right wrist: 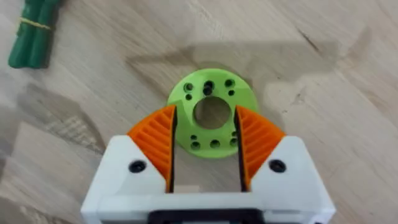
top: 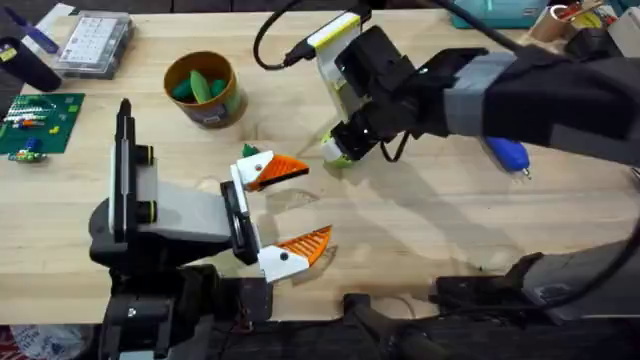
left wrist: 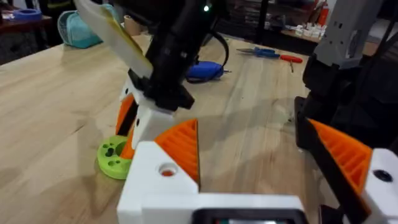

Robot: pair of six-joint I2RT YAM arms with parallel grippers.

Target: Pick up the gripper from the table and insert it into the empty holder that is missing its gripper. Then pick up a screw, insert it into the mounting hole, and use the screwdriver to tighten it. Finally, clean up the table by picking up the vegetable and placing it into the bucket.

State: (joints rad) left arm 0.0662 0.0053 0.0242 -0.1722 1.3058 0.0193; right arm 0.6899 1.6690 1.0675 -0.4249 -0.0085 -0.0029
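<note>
Workshop: wooden bench (top: 420, 220), circuit board (top: 38, 122), parts box (top: 95, 42).

overhead: fixed above the arm bases, looking down and forward across the whole surface (top: 420, 230).
left wrist: low, facing level across the boards, close.
right wrist: looks almost straight down, very near.
shared: all three catch the lime-green ring (top: 338, 152) (left wrist: 114, 158) (right wrist: 211, 112).
</note>
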